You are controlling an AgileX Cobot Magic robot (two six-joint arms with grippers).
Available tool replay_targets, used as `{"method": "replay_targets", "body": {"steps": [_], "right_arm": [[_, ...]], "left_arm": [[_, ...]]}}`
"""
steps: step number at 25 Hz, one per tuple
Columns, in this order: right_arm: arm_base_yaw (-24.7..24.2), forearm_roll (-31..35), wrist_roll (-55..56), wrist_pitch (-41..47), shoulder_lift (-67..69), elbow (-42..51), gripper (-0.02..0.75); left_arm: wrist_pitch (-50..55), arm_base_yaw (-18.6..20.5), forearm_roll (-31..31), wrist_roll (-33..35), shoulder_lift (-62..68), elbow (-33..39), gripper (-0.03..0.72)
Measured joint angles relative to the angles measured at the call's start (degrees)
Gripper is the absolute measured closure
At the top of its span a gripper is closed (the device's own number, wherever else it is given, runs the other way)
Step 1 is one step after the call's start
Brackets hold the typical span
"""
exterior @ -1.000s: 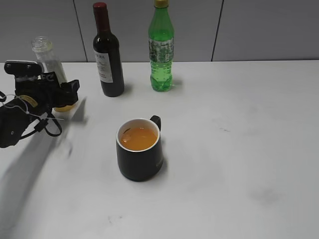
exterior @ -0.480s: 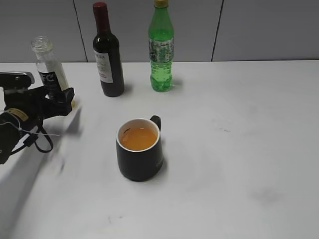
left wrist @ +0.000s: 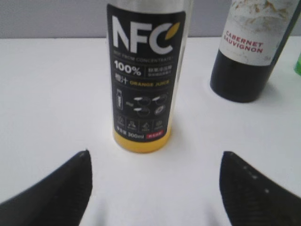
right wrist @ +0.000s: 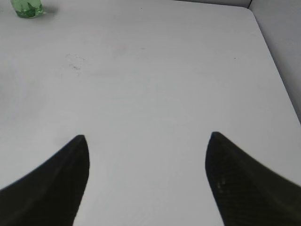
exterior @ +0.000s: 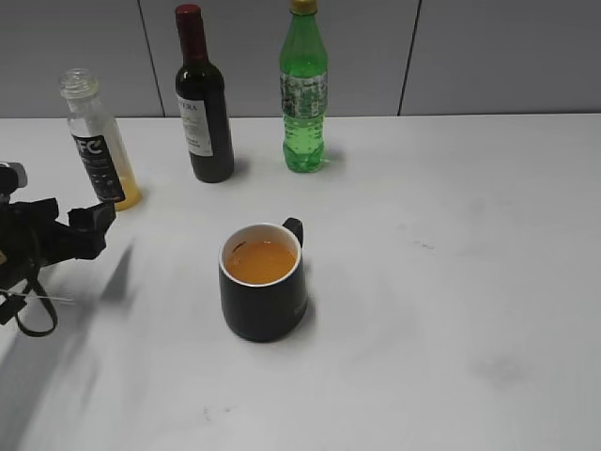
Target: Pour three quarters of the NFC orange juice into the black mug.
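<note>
nfc orange juice bottle (exterior: 98, 139) upright on the white bench (exterior: 451, 282), uncapped, only a shallow band of orange liquid left at the base. well to the left of the black mug (exterior: 264, 282) and farther back; nothing touching it. in the left wrist view, black label reading "nfc" and "100%" facing the camera (left wrist: 145, 70).

black mug near the bench's middle, upright, loop handle pointing to the back right, cream inside filled with orange juice close to the rim.

left gripper (exterior: 66, 235) left of the mug, nearer the front than the juice bottle and apart from it; fingers (left wrist: 56, 188) spread wide, holding nothing, bottle seen between them but beyond the tips.

right gripper (right wrist: 146, 141) over bare bench, fingers (right wrist: 244, 183) wide apart and empty.

dark wine bottle with red cap (exterior: 203, 99) behind the mug, slightly left. green soda bottle (exterior: 303, 89) behind the mug, slightly right, beside the wine bottle without touching.
</note>
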Motion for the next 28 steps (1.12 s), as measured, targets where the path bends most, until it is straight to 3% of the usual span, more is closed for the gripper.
{"method": "replay_targets", "body": {"steps": [14, 24, 28], "right_arm": [[0.00, 0.00, 0.00, 0.00, 0.00, 0.00, 0.154], [0.00, 0.00, 0.00, 0.00, 0.00, 0.00, 0.154], [0.00, 0.00, 0.00, 0.00, 0.00, 0.00, 0.154]], "left_arm": [[56.31, 0.00, 0.00, 0.05, -30.84, 1.25, 0.064], [103.49, 0.00, -2.42, 0.11, -44.96, -12.66, 0.096], [115.78, 0.00, -4.50, 0.11, -50.56, -15.52, 0.105]]}}
